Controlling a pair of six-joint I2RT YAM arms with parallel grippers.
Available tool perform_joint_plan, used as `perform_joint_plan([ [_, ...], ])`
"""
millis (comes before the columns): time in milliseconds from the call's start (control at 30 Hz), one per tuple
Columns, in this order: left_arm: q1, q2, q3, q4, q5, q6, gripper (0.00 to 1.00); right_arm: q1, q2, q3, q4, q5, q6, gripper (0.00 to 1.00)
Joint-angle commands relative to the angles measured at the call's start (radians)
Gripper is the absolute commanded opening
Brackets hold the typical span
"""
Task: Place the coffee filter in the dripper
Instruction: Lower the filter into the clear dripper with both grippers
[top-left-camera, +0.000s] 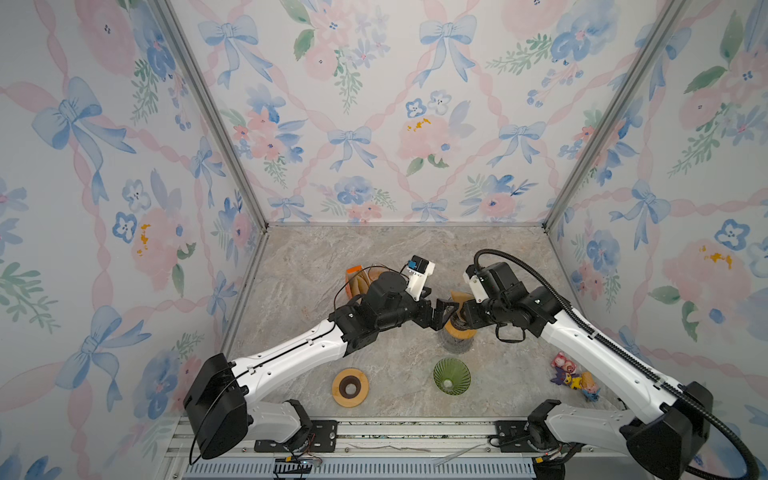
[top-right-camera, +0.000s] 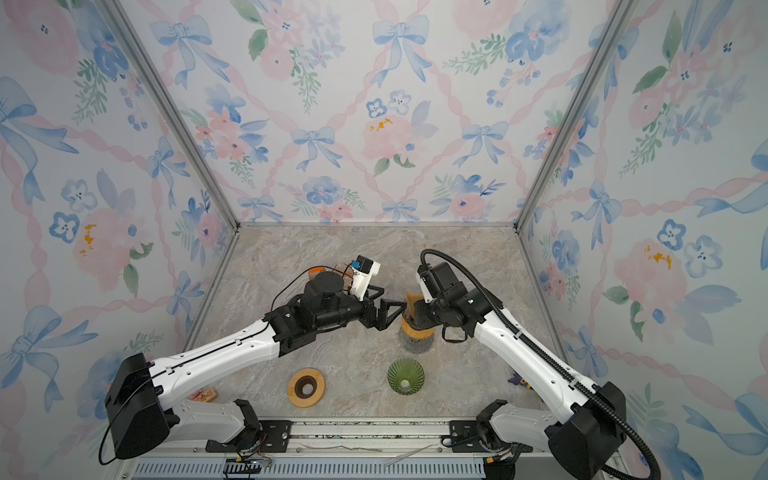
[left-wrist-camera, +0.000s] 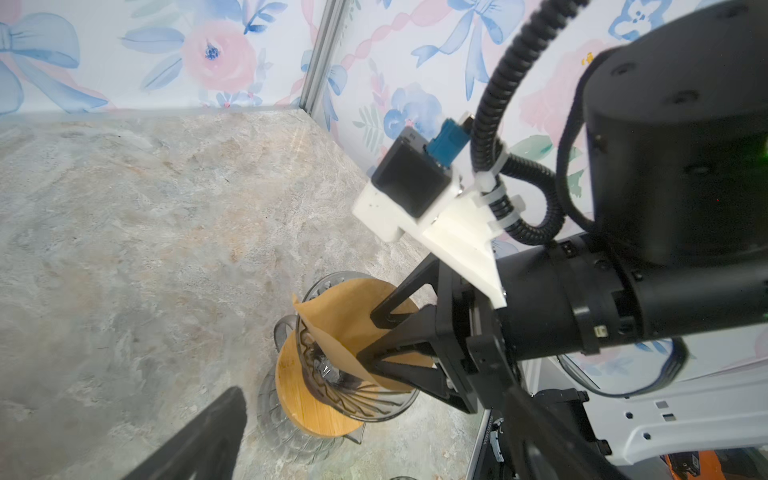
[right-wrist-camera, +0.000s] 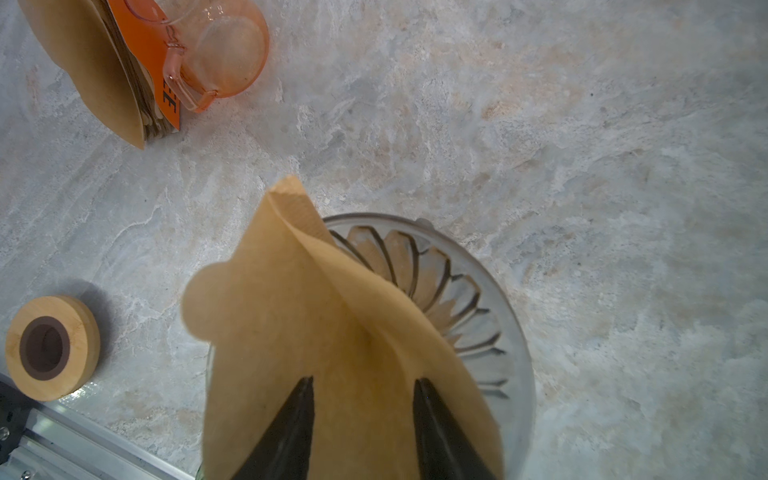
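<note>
brown paper coffee filter (right-wrist-camera: 299, 316) stands in clear dripper (right-wrist-camera: 469, 299).

A green cone (top-left-camera: 451, 371) sits right of the wooden ring (top-left-camera: 350, 402), with toys (top-left-camera: 575, 376) farther right. A filter stack (top-left-camera: 358, 284) and an orange jug (right-wrist-camera: 226, 54) stand behind the ring.

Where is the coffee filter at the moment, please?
The coffee filter sits in the clear dripper, right of centre in both top views, by the right gripper.
</note>
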Motion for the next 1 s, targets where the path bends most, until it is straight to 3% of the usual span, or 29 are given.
perform_joint_plan([
  [0, -0.004, -0.023, -0.021, -0.016, -0.008, 0.018, 0.98, 0.0, 0.018, 0.031, 0.015, -0.003, -0.008, 0.43],
  [400, 0.001, 0.023, -0.03, -0.032, -0.047, 0.041, 0.98, -0.018, 0.083, 0.045, -0.005, -0.016, -0.028, 0.41],
  [700, 0.018, 0.073, -0.015, -0.018, -0.015, 0.043, 0.98, -0.023, 0.113, 0.004, 0.025, -0.024, -0.013, 0.41],
  [967, 0.02, 0.108, 0.021, -0.068, -0.069, 0.032, 0.98, -0.022, 0.164, 0.009, 0.02, -0.034, -0.036, 0.4],
])
